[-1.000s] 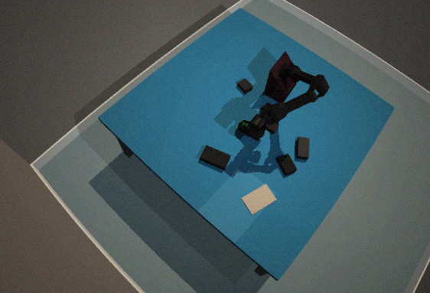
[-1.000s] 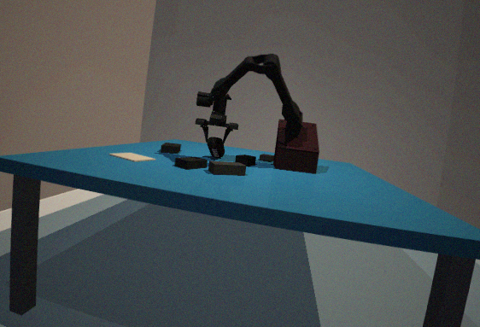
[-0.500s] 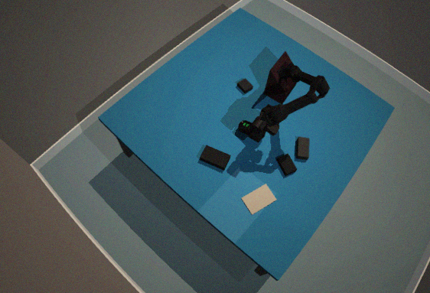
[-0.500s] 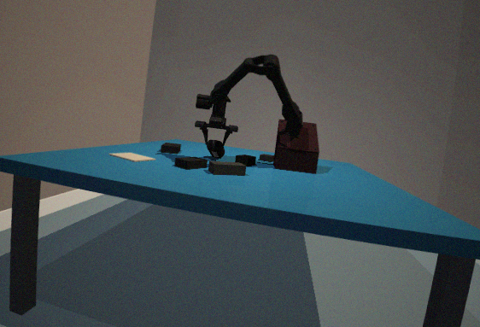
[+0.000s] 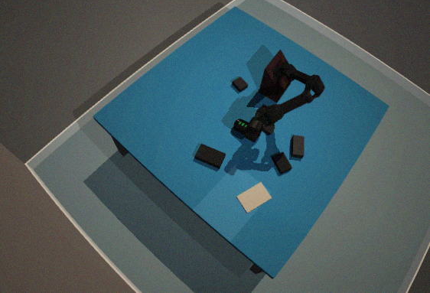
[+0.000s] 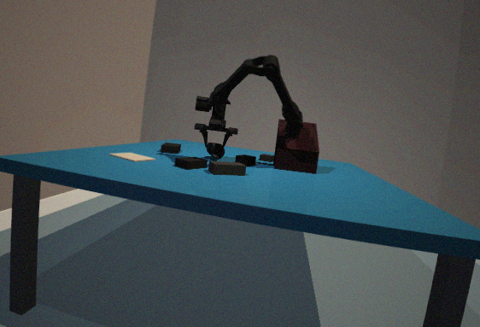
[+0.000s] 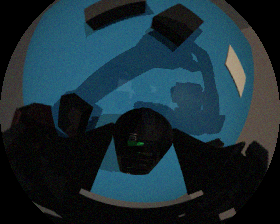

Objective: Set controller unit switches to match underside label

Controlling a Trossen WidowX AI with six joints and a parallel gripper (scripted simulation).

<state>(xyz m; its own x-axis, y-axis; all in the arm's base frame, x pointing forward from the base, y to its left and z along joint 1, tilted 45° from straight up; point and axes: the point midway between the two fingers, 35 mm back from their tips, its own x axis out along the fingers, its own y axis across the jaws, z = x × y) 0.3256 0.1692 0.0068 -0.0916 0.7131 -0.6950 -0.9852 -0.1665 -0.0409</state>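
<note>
The dark grey controller unit (image 5: 244, 131) (image 6: 215, 150) (image 7: 144, 155) is between the fingertips of my gripper (image 6: 215, 147) (image 7: 144, 130), which is shut on its two sides. The unit is tilted and appears held just off the bench. Green switch ends show on its face toward the top camera. In the wrist view one green bar is bright and other switches are dim, so I cannot read all six settings. The underside label is not visible.
A dark module (image 6: 245, 160) (image 7: 74, 115) lies close beside the gripper. Other dark modules (image 5: 210, 156) (image 5: 281, 163) (image 5: 297, 146) (image 5: 239, 84) and a cream card (image 5: 254, 197) (image 6: 132, 156) (image 7: 235, 71) lie on the blue bench (image 5: 161, 102). The arm stands on a dark red base (image 6: 296, 145).
</note>
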